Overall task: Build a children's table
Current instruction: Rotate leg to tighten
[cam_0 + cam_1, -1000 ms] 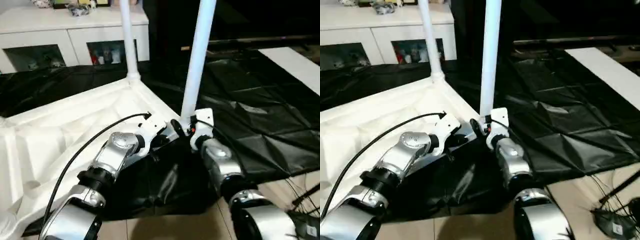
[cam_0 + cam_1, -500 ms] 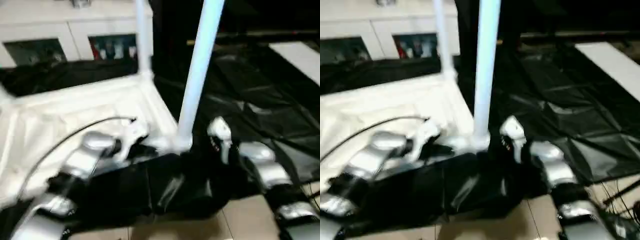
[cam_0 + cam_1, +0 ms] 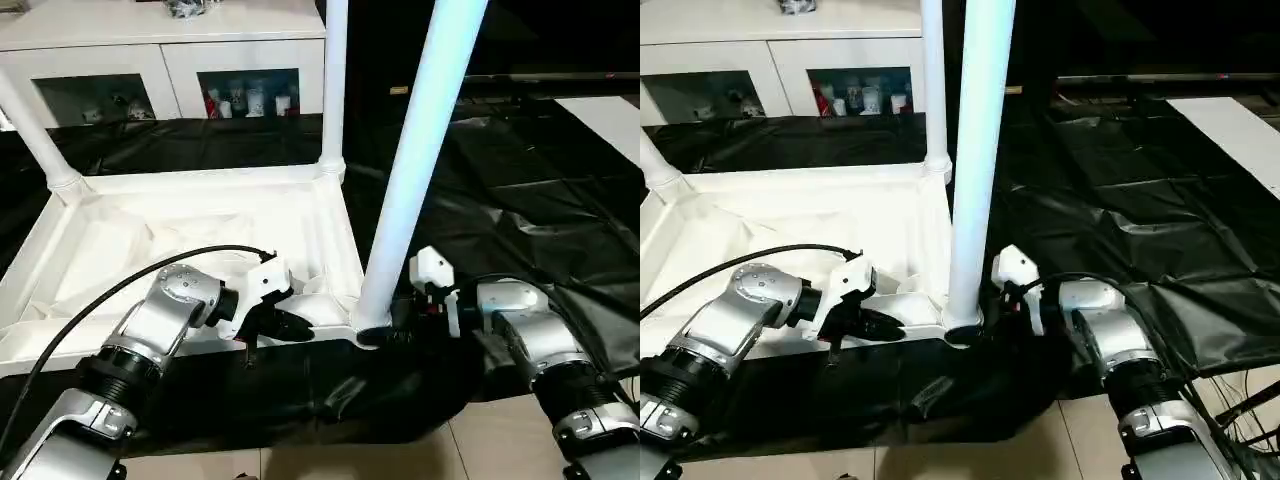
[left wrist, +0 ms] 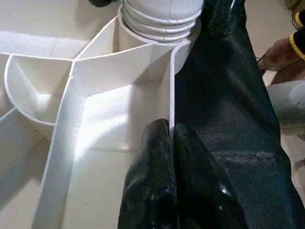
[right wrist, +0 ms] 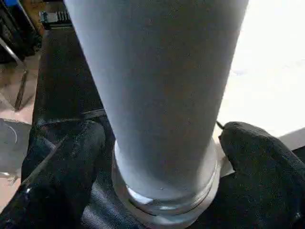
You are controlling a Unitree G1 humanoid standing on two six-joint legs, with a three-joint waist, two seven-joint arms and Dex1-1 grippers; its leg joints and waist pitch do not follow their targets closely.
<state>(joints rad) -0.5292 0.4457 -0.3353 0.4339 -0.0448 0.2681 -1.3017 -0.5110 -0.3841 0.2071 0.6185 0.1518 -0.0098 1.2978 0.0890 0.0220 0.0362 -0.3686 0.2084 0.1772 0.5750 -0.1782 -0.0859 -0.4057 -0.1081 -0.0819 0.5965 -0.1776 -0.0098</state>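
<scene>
Standing leg [image 5: 157, 95] between spread right fingers [image 5: 257, 162], untouched | left fingers [image 4: 162, 191] closed, pinching tabletop rim [image 4: 170, 86]

1. The table top [image 3: 200, 230] lies upside down on the work table [image 3: 520, 200].
2. Legs stand in its corner sockets; the near leg [image 3: 420, 160] is at the right corner.
3. A cabinet [image 3: 160, 60] stands behind.

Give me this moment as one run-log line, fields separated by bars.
stage: legs into upturned white plastic tabletop | left gripper: shut on tabletop rim | right gripper: open around near white tubular leg, at its base
</scene>
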